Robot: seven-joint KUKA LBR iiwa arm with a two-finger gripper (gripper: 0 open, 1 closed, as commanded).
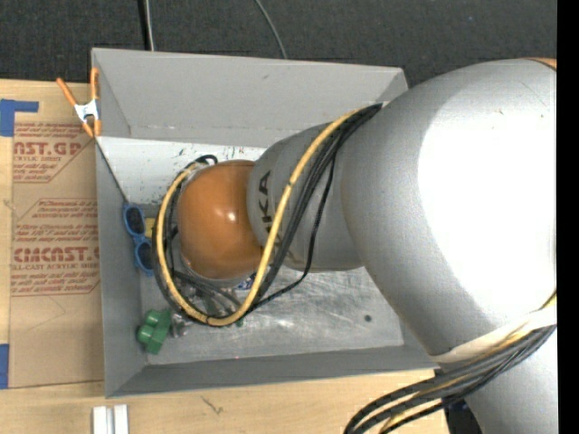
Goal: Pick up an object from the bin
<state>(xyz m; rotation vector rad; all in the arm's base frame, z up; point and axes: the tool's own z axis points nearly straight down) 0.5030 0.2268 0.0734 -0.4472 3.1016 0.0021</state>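
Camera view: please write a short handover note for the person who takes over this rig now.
Gripper: low in the left half of the bin, under the arm's orange cover; open or shut cannot be told.
Things: a blue object lies by the left wall, a green object in the near left corner.
Done: no thing is seen held.
Left: grasp one thing and lift it out.

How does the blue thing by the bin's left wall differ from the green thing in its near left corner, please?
The blue thing is long and looped, stretched along the wall; the green thing is short and chunky. The blue thing lies level with the arm's orange cover; the green thing lies nearer the corner, below the cables. Both are small and sit at the bin's left side.
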